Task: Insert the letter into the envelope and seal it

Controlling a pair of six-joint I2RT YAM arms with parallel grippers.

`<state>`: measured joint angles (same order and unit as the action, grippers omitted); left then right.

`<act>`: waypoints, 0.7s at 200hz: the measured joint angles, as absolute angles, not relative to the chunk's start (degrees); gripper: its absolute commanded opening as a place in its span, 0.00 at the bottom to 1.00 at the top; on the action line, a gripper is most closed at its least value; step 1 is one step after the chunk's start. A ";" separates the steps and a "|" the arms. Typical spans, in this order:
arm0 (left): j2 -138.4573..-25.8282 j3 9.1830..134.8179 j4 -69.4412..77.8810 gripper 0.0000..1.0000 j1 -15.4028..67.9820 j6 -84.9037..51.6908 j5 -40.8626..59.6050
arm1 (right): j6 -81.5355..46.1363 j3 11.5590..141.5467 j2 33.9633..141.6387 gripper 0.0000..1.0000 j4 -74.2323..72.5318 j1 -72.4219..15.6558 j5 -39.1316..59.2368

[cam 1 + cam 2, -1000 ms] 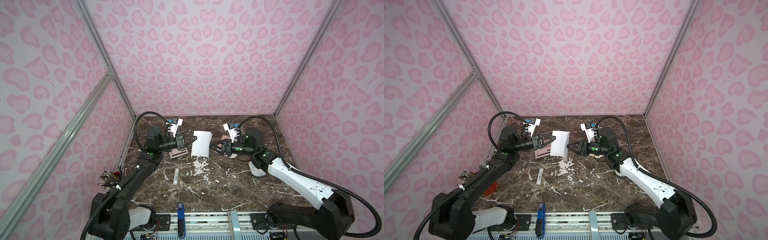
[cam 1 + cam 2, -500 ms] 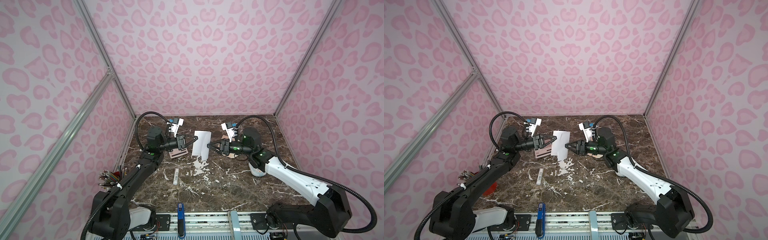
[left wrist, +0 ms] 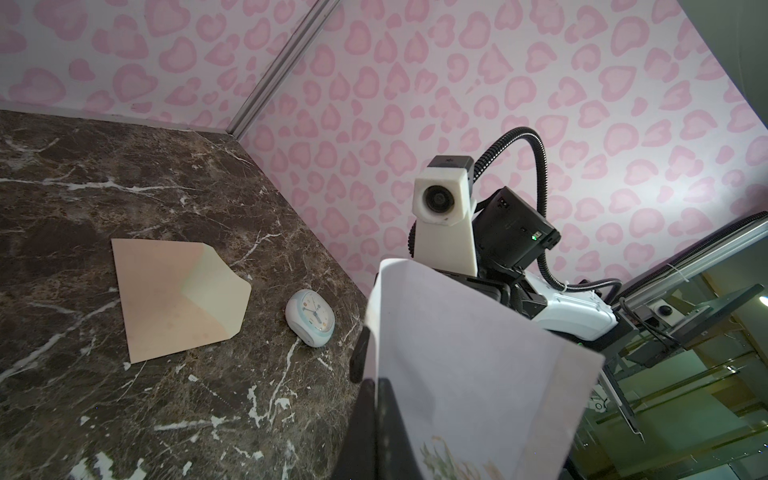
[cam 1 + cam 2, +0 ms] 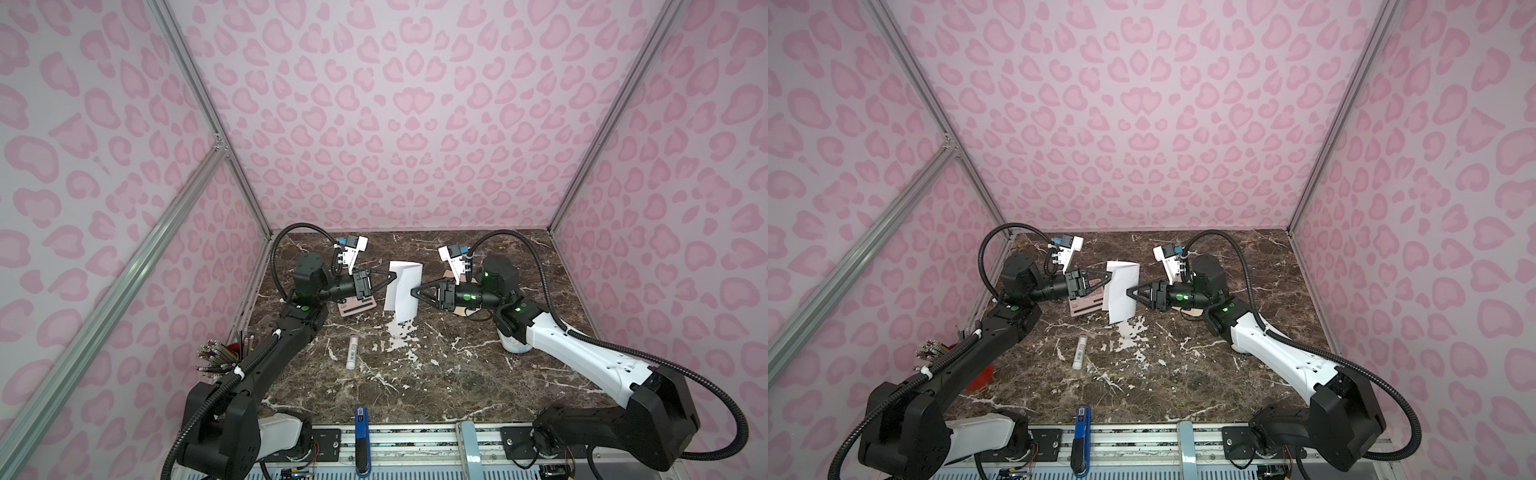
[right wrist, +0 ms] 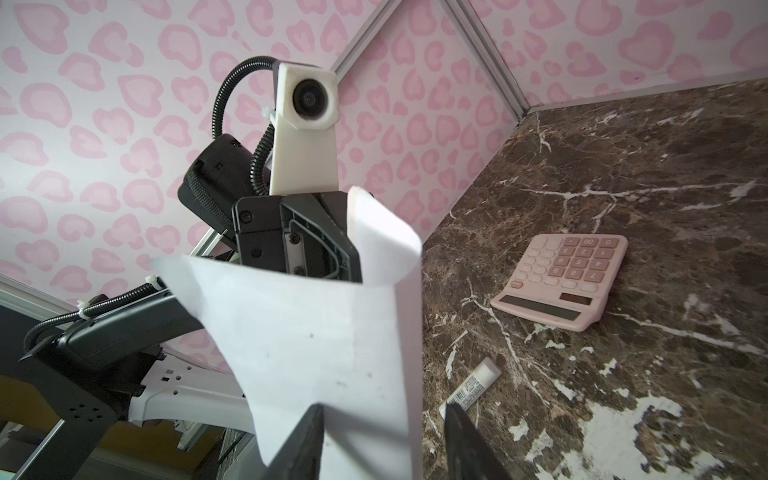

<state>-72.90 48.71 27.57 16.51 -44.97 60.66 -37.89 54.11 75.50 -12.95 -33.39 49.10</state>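
The left hand [image 4: 392, 277] clamps the letter [image 4: 401, 301] upright above the tabletop [image 4: 457, 374], and the right hand [image 4: 412, 291], jaws apart astride its opposite edge, should close squarely before steering it toward the envelope [image 3: 166, 299].

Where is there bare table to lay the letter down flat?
Widest bare patch: front centre, between the glue stick and the right arm. A narrower strip runs along the back wall behind the letter. Crowded: the calculator left of it; envelope and clock by the right arm.
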 measured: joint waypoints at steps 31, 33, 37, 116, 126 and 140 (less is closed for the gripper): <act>-72.90 48.58 27.68 0.04 16.56 -44.97 60.71 | -38.04 54.11 75.55 0.37 -13.37 -33.43 49.54; -72.90 48.56 27.70 0.04 16.56 -44.97 60.71 | -38.13 54.11 75.55 0.36 -13.41 -33.43 49.56; -72.90 48.51 27.77 0.04 16.56 -44.97 60.71 | -38.26 54.11 75.55 0.35 -13.52 -33.43 49.56; -72.75 48.45 27.99 0.04 16.56 -44.95 61.08 | -38.57 54.11 75.26 0.16 -13.85 -33.47 49.78; -72.73 48.45 27.99 0.04 16.56 -44.93 61.08 | -38.57 54.11 75.20 0.12 -13.85 -33.56 49.78; -72.69 48.45 27.97 0.04 16.56 -44.88 61.10 | -38.57 54.11 75.20 0.08 -13.82 -33.65 49.80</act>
<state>-72.69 48.45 27.97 16.56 -44.88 61.10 -38.57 54.11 75.20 -13.82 -33.65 49.80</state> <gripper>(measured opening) 0.050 0.113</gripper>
